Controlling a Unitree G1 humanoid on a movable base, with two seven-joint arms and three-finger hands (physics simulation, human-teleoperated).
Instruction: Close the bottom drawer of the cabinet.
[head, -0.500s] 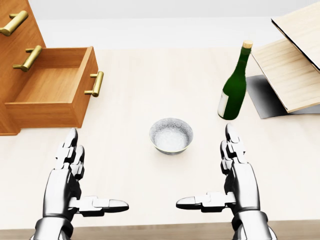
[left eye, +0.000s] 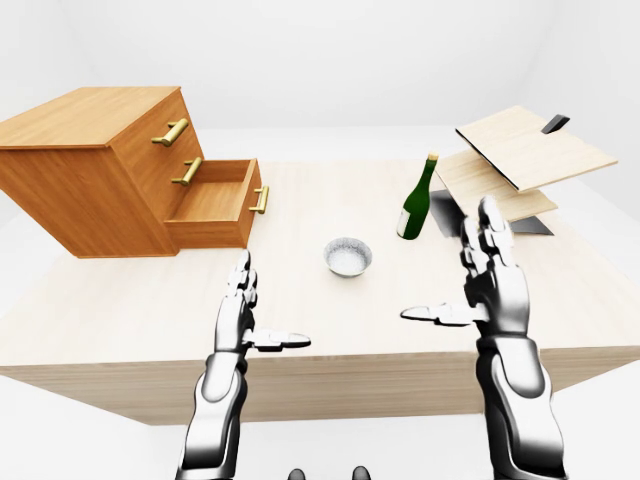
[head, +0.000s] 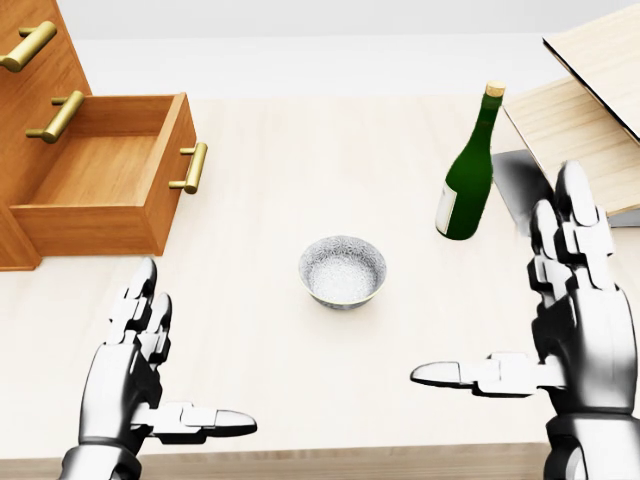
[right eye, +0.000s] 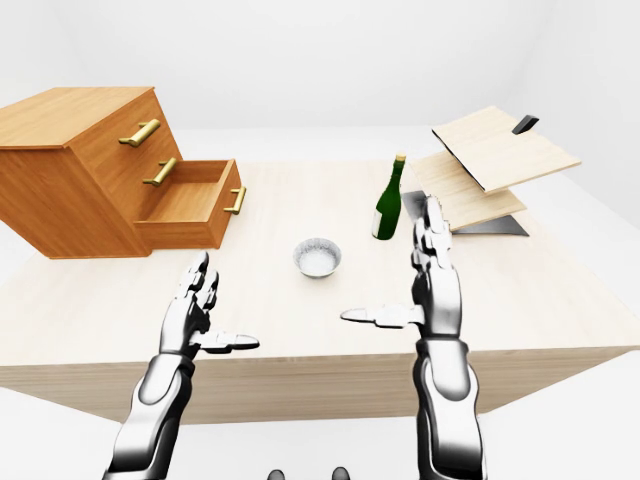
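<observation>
At ten o'clock in the head view, the cabinet (left eye: 95, 165) sits on the table (head: 300, 150), its bottom drawer (head: 105, 190) pulled well out and showing a bare wooden floor inside. Brass handles run down its face: the drawer's own handle (head: 191, 167) points toward three o'clock, and two more sit on the shut drawers above it

Near the middle of the table stands a small bowl (head: 342, 271), pale and speckled inside. Toward two o'clock from the bowl a green bottle (head: 468, 170) stands upright with a cork in its neck and a pale label low on its side. Beyond the bottle, at the view's right edge, tilted wooden boards (left eye: 530, 150) rest over a dark base

Both hands hover over the near part of the table, apart from everything on it. The left hand (head: 140, 370) is at seven o'clock, fingers spread and pointing toward twelve, thumb stuck out toward three; it holds nothing and lies well below the drawer. The right hand (head: 565, 320) is at four o'clock, higher in the view than the left, also spread wide and empty, thumb pointing toward nine, its fingertips near the bottle's base but not touching it
</observation>
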